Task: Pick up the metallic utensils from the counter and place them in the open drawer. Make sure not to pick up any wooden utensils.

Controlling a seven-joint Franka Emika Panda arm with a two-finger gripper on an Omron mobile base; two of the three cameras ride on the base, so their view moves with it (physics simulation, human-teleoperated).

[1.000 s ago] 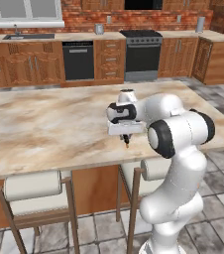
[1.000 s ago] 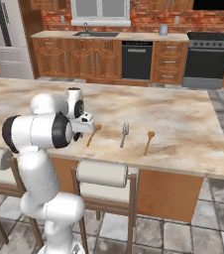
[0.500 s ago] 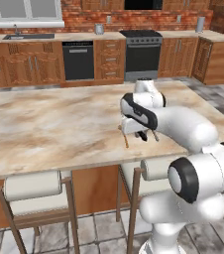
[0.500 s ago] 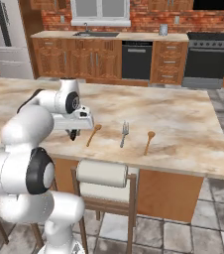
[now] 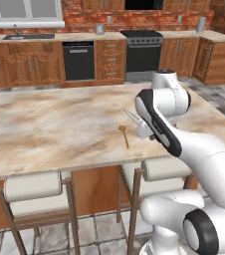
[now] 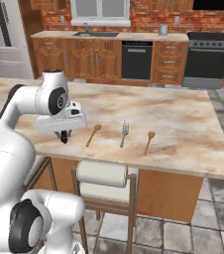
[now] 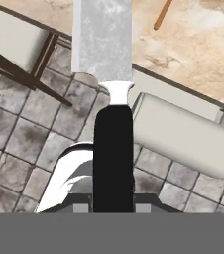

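The pincer [image 6: 63, 138] is clamped on the knife [image 7: 108, 94]: in the hand view the black handle runs up from between the fingertips and the silver blade points away, over the grey floor tiles [image 7: 15, 134] and a padded stool [image 7: 183, 136] below the bench's near edge. In the right base view the pincer hangs at the near edge of the bench [image 6: 193, 124], toward its left end. On the bench, near that same edge, lie a wooden spoon [image 6: 93, 134], the grey metal fork [image 6: 124, 133] beside it, and a second wooden spoon [image 6: 149, 140] closer to the right end, all apart from one another.
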